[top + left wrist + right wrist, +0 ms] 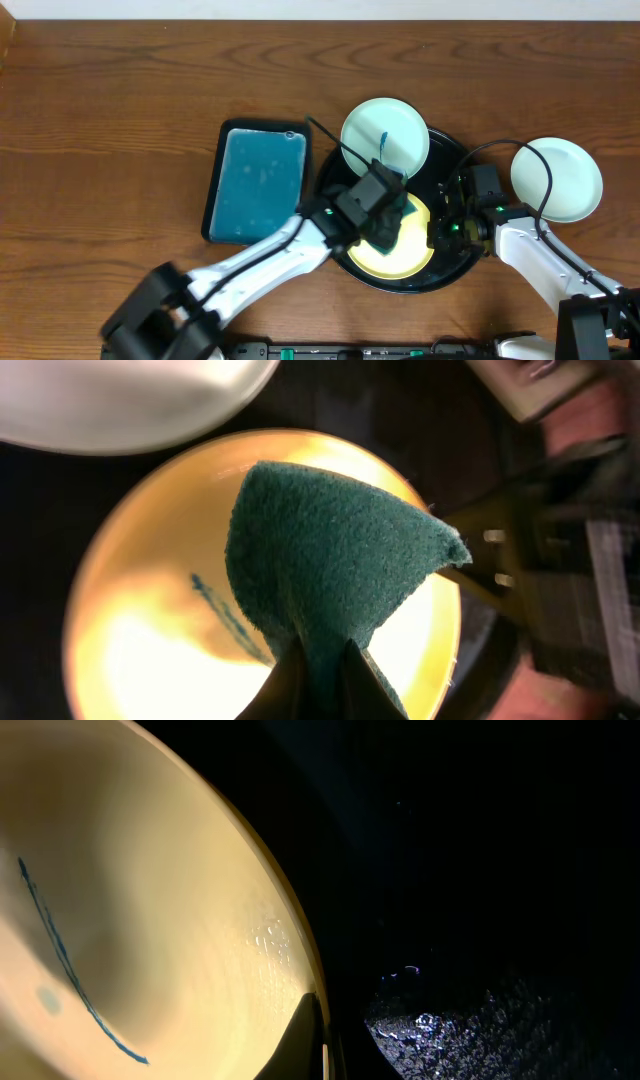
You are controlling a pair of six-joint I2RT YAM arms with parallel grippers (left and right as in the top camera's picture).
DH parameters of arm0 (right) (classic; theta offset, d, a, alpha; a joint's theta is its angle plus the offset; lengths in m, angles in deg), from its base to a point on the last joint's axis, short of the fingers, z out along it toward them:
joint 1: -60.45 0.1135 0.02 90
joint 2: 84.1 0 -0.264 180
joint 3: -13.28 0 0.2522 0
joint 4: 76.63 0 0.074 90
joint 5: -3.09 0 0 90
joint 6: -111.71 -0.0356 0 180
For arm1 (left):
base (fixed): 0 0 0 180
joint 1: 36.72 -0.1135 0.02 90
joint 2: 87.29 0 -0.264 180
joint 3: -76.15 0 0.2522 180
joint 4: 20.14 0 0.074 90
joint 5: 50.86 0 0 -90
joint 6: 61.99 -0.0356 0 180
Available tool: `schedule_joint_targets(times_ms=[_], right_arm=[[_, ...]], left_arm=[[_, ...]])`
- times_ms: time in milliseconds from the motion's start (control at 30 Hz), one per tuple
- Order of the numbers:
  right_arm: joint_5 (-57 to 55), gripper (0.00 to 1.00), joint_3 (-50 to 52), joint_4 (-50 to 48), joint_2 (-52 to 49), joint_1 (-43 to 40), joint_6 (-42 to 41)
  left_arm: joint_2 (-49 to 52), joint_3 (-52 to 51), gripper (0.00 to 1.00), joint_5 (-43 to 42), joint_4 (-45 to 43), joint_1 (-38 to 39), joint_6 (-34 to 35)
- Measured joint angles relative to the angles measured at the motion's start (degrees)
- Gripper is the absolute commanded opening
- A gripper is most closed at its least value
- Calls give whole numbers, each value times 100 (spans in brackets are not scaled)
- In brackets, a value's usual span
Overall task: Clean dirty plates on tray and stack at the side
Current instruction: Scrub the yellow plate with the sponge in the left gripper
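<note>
A pale yellow plate [405,258] with a thin blue squiggle [230,615] lies in the round black tray [452,160]. My left gripper [385,222] is shut on a green sponge [330,560] and holds it up over the yellow plate [140,650]. My right gripper [441,229] is shut on the yellow plate's right rim [300,970], with one finger inside the rim [318,1038]. A pale mint plate [385,130] with a blue mark sits at the tray's far edge. A second pale plate [557,180] lies on the table to the right of the tray.
A rectangular teal tray with a black rim [255,185] lies to the left of the black tray. Cables run over the mint plate and the right-hand plate. The two arms are close together over the black tray [480,870].
</note>
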Motion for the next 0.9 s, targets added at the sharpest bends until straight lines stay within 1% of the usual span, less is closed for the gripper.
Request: schedule_joint_targets(times_ms=[100, 267, 367, 533, 667, 800, 900], right_arm=[[7, 1, 2, -4, 0, 0, -2], [11, 1, 2, -4, 0, 0, -2], [11, 1, 2, -4, 0, 0, -2], [92, 1, 15, -15, -2, 2, -17], [225, 1, 39, -37, -7, 20, -44], [275, 1, 42, -55, -13, 33, -63], [295, 1, 46, -63, -15, 33, -76]], left_arm=[[507, 0, 7, 0, -260, 162, 164], [1115, 37, 8, 2, -380, 354, 295], [1200, 142, 7, 35, -275, 354, 352], [1211, 291, 7, 785, 168, 356, 664], [1211, 297, 8, 1233, 249, 68, 785], [1211, 297, 8, 1333, 291, -199, 844], [1211, 313, 7, 1353, 332, -223, 907]])
